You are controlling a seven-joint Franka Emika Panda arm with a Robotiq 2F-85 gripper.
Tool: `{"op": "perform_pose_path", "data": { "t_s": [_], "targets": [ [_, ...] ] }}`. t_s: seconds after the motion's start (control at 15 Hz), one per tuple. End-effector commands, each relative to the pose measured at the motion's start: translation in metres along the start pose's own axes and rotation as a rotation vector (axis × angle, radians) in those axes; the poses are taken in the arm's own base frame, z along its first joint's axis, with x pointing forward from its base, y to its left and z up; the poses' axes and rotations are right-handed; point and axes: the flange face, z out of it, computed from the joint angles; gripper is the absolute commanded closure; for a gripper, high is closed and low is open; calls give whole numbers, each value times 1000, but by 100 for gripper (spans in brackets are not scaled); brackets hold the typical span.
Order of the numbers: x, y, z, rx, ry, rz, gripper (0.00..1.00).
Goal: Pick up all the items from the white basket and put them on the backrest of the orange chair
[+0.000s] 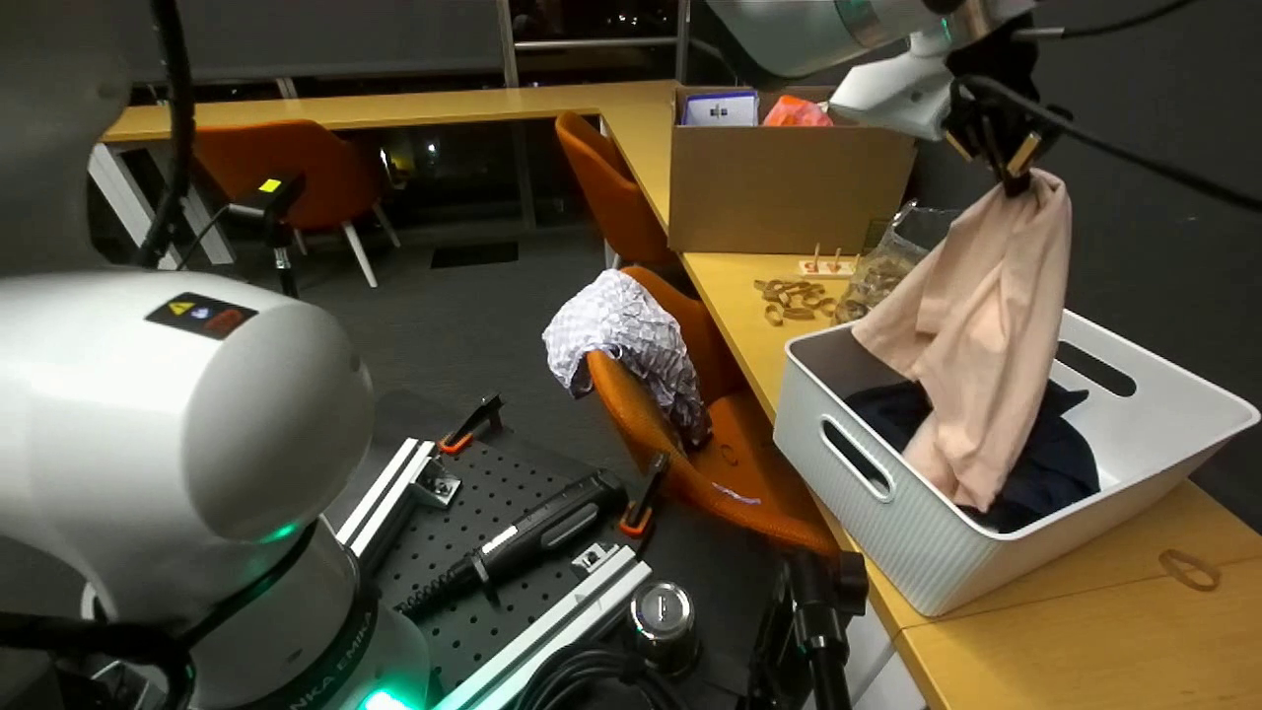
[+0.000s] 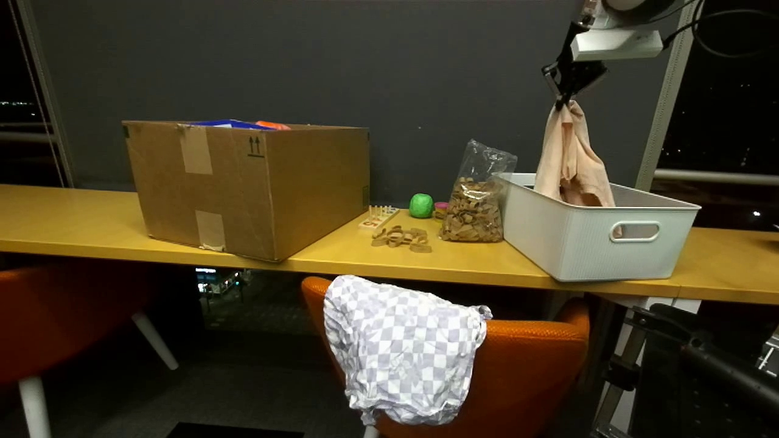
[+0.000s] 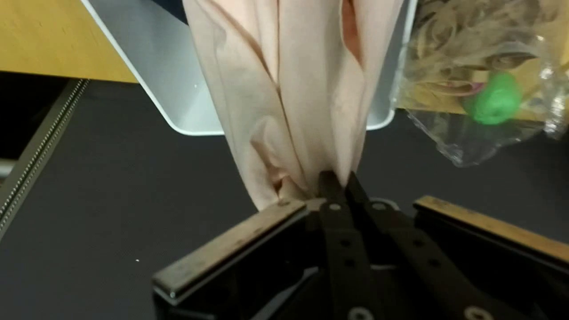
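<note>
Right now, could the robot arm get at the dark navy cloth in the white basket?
Probably not yet: the end effector grips the pink cloth, which hangs into the open basket and partly hides the navy cloth in an exterior view.

“NKA EMIKA” (image 1: 336, 663) (arm (image 1: 187, 414)), arrows (image 2: 255, 146) (cardbd bx (image 2: 240, 188))

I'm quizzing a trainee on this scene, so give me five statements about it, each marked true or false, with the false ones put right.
1. The end effector grips the pink cloth. True.
2. The navy cloth lies in the white basket. True.
3. The white basket is tipped on its side. False: it stands upright on the table.
4. The checked cloth hangs over the back of an orange chair. True.
5. The pink cloth hangs wholly clear of the white basket. False: its lower part is inside.
</note>
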Motion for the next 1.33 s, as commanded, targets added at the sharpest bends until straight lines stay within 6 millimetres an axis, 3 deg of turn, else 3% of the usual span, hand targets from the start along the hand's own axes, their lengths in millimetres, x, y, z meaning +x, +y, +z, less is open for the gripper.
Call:
{"op": "perform_pose_path", "data": {
  "t_s": [0.0, 0.2, 0.4, 0.6, 0.87, 1.07, 1.27],
  "targets": [
    [7, -19, -70, 90, 45, -74, 99],
    [3, -54, -131, 193, 117, -194, 99],
    [-16, -90, -198, 332, 144, -301, 99],
    [-52, -122, -268, 432, 80, -403, 99],
    [-128, -156, -354, 451, -104, -520, 99],
    [-158, -174, -341, 408, -168, -536, 99],
    [-172, -185, -296, 343, -155, -531, 99]
  ]
}}
